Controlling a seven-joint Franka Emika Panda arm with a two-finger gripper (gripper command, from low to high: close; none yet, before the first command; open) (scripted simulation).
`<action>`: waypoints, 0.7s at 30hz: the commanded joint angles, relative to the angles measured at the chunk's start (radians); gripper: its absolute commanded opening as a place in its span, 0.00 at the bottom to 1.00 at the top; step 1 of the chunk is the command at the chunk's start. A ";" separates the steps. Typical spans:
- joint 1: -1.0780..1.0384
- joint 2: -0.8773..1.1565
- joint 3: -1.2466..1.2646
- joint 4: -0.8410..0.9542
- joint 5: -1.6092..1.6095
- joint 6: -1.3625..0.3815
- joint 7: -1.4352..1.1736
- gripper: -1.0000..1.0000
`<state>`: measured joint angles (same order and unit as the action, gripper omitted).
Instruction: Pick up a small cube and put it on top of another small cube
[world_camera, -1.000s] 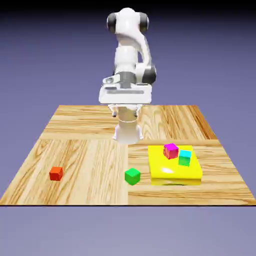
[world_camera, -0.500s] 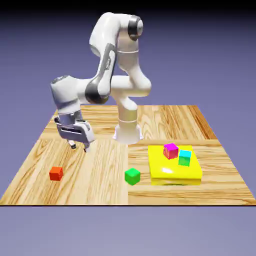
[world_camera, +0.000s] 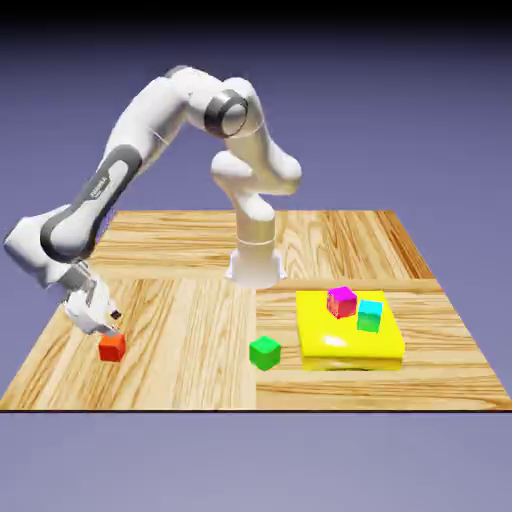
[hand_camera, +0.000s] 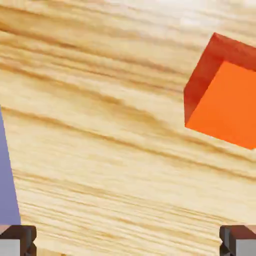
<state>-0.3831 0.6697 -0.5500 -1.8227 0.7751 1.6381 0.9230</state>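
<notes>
While the exterior view takes in the whole table (world_camera: 200, 375), the hand view is confined to a patch of its wood grain, a strip of blue-violet backdrop along one side, and the red-orange cube (world_camera: 112, 347). Taking that cube as the landmark, the gripper (hand_camera: 128, 241) is low and near it, on the side away from the robot's base (world_camera: 256, 266). The exterior view shows the hand so close to the cube's top that the spacing cannot be judged there; the hand view finds the cube off to one side, ahead of the fingertips and not between them. The same view establishes that the pincer is released: both grey tips stand wide apart with bare wood between, a detail too small to read in the exterior view. The cube rests on the table. Only the exterior view records the remainder: toward its right from the red-orange cube stands the green cube (world_camera: 265, 352) on the wood, and farther that way the yellow block (world_camera: 350, 350), bearing the magenta cube (world_camera: 342, 302) and the cyan cube (world_camera: 369, 316) near each other.
</notes>
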 joint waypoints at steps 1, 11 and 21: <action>-0.012 0.036 -0.016 0.029 0.023 -0.041 0.005 0.50; -0.029 0.380 -0.209 0.230 0.276 -0.386 0.013 0.50; 0.023 0.418 -0.254 0.210 0.327 -0.400 -0.011 0.00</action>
<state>-0.3604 1.0878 -0.8042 -1.6130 1.1038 1.2385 0.9126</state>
